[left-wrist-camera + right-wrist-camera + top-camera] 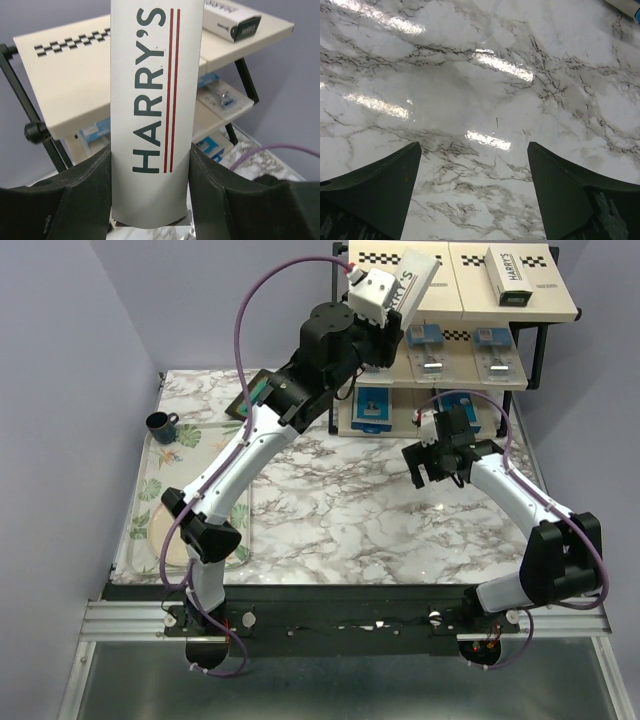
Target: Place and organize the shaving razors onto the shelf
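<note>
My left gripper (398,308) is shut on a long white HARRY'S box (413,278), holding it tilted above the left half of the shelf's top board (440,295). In the left wrist view the box (152,100) stands between my fingers (87,190). A second HARRY'S box (508,275) lies on the top board's right half, also in the left wrist view (235,22). Blister packs (425,338) (492,340) sit on the middle tier. A dark-blue box (373,405) sits on the lowest tier. My right gripper (432,468) is open and empty over the marble table (485,90).
A floral tray (160,490) lies at the table's left with a small dark cup (161,424) on it. A dark square frame with a green centre (258,392) lies partly under my left arm. The shelf's black legs (47,137) stand at the table's back right.
</note>
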`<control>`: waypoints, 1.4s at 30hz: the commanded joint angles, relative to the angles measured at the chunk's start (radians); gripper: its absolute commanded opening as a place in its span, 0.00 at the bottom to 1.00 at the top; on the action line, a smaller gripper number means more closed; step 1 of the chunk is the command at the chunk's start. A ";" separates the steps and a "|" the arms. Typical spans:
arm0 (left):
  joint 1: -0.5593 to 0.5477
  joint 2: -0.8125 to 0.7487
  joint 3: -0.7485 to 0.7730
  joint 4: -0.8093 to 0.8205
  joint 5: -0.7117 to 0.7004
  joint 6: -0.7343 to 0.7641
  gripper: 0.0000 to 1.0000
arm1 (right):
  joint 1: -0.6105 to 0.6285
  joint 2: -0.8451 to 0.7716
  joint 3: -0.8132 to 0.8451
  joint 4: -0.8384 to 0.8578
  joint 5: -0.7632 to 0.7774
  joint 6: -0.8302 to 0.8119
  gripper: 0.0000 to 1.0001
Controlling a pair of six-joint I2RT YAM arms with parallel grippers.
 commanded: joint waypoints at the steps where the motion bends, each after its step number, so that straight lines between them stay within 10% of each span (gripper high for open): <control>1: 0.007 0.098 0.159 0.169 -0.105 0.045 0.60 | -0.012 -0.038 -0.055 0.030 -0.009 0.018 0.95; 13: 0.026 0.282 0.317 0.522 -0.197 0.062 0.57 | -0.034 -0.061 -0.109 0.055 -0.038 0.038 0.95; 42: 0.069 0.430 0.340 0.584 -0.172 0.047 0.63 | -0.109 -0.092 -0.166 0.044 -0.061 0.061 0.95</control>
